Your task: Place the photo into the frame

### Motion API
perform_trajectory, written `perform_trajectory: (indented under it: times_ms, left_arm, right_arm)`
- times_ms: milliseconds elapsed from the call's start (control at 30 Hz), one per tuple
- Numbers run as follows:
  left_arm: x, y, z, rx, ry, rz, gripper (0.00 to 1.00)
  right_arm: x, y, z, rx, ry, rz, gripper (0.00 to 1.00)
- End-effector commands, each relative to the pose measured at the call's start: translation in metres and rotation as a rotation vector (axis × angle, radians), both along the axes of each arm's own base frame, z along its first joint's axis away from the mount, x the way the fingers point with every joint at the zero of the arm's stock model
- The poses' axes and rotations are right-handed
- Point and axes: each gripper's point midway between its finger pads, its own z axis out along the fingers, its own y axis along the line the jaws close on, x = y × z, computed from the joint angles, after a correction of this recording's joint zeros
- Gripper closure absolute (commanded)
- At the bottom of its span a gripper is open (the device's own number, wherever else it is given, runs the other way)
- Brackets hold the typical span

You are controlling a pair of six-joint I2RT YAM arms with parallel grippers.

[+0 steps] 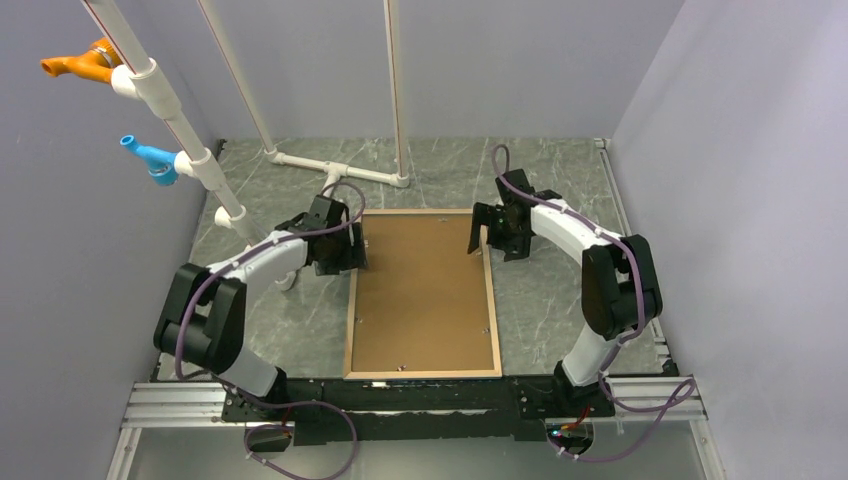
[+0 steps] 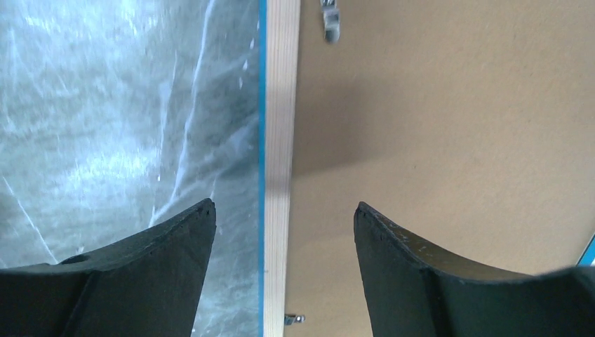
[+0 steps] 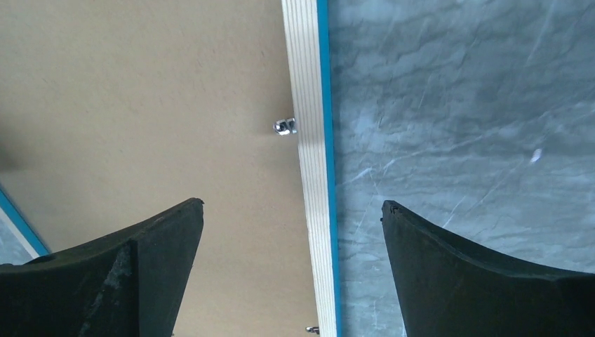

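Grey marbled table (image 1: 560,190) carries the large thin rectangular light-wood frame (image 1: 420,375), flat at centre between my arms, with the plain brown backing board (image 1: 425,300) filling it. The photo shows in no view, so I can't tell if it sits under the board. My left gripper (image 2: 284,207) and right gripper (image 3: 293,203) both stand wide and hold nothing, each straddling a side rail. Probably seating the board: I should come down square and not shove the frame sideways. Top view gives the whole layout. Only the wrist views show the frame's blue edge.
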Motion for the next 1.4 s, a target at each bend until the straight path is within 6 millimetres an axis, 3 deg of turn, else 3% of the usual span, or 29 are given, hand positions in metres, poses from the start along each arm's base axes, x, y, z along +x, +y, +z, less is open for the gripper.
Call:
perform_trajectory:
  times_ms: [0,500,767,933,1167,1367]
  left_arm:
    - [0.025,0.002,0.007,0.052,-0.026,-0.005,0.25]
    - [0.089,-0.005,-0.006,0.152,-0.024,0.007,0.29]
    - [0.104,-0.006,-0.018,0.181,-0.007,0.006,0.33]
    - [0.103,-0.005,-0.032,0.195,0.021,0.002,0.40]
    - [0.095,-0.002,-0.039,0.199,0.029,-0.014,0.64]
    - [0.090,-0.004,-0.039,0.183,0.029,-0.032,1.00]
  right_arm:
    - [-0.007,0.005,-0.002,0.050,-0.007,0.010,0.00]
    - [-0.019,0.005,-0.022,0.047,0.043,0.036,0.00]
    - [-0.020,0.006,-0.027,0.050,0.060,0.042,0.00]
    - [-0.019,0.000,-0.029,0.013,0.065,0.040,0.00]
    - [-0.017,-0.002,-0.028,0.014,0.064,0.035,0.00]
    - [-0.016,-0.004,-0.028,0.017,0.064,0.030,0.00]
